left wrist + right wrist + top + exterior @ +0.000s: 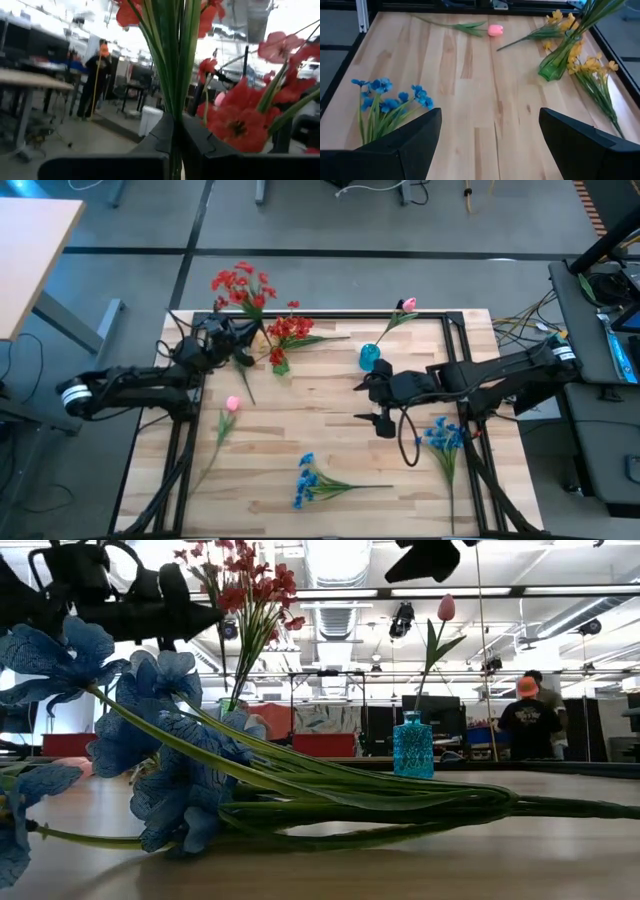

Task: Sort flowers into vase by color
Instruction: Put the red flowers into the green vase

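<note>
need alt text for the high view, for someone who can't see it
Overhead view of a wooden table: the left gripper, shut on a red flower spray, is at the far left corner, while the open right gripper hovers mid-table beside a blue vase holding a pink bud. Blue sprays lie nearer.

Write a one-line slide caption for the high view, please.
Left gripper holds red flowers; open right gripper waits near blue vase.

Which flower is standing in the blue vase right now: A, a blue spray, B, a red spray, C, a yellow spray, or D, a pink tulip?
D: the low view shows a single pink tulip upright in the blue vase, its stem rising straight from the neck.
</note>
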